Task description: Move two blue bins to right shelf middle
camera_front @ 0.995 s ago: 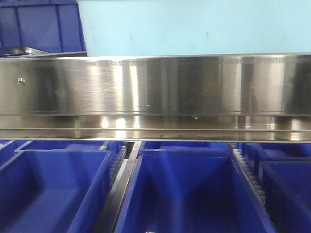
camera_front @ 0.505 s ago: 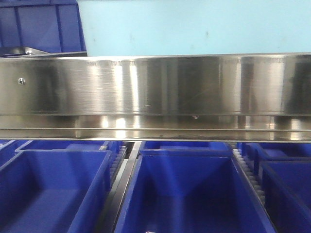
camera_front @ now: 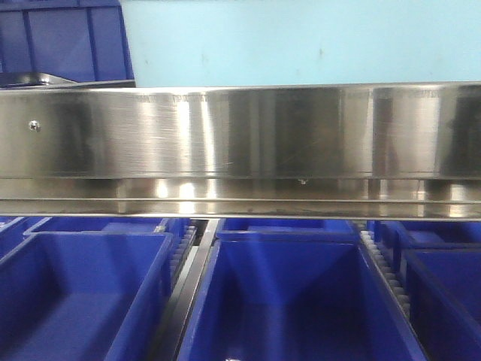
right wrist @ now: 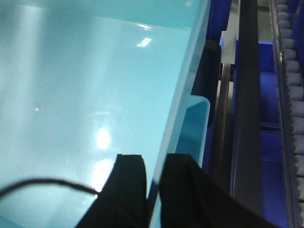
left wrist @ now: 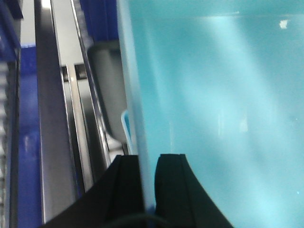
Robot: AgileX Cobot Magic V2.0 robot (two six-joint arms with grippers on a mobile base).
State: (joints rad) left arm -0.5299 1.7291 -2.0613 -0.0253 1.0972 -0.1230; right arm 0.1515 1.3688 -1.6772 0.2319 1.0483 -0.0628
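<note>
Both my grippers are clamped on the same light blue bin (camera_front: 301, 41) right now. My left gripper (left wrist: 148, 159) has its jaws pinching the bin's thin wall, one finger on each side, and my right gripper (right wrist: 154, 160) is doing the exact same thing on its wall. In the front view the bin shows up just above the shiny steel front rail (camera_front: 240, 131) of the right shelf. Under that rail there's a row of dark blue bins (camera_front: 293, 301) sitting side by side.
</note>
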